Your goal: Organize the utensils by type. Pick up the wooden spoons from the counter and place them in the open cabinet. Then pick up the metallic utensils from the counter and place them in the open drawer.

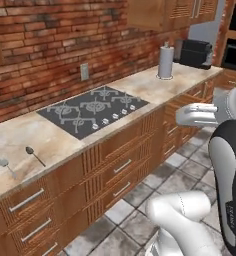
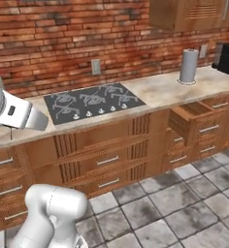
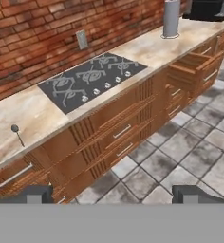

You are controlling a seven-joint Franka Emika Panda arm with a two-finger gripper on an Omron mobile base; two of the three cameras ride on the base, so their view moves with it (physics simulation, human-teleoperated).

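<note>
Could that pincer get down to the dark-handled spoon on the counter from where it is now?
Probably yes. The spoon lies beside a lighter one on the bare counter left of the stovetop, nothing over it. The open pincer hangs above the floor, so the arm must swing over.

It was a home kitchen: a brick wall [image 1: 50,45] backed a marble countertop [image 1: 20,135] with inset stovetop [image 1: 92,110] and wooden drawers [image 1: 115,165].
</note>
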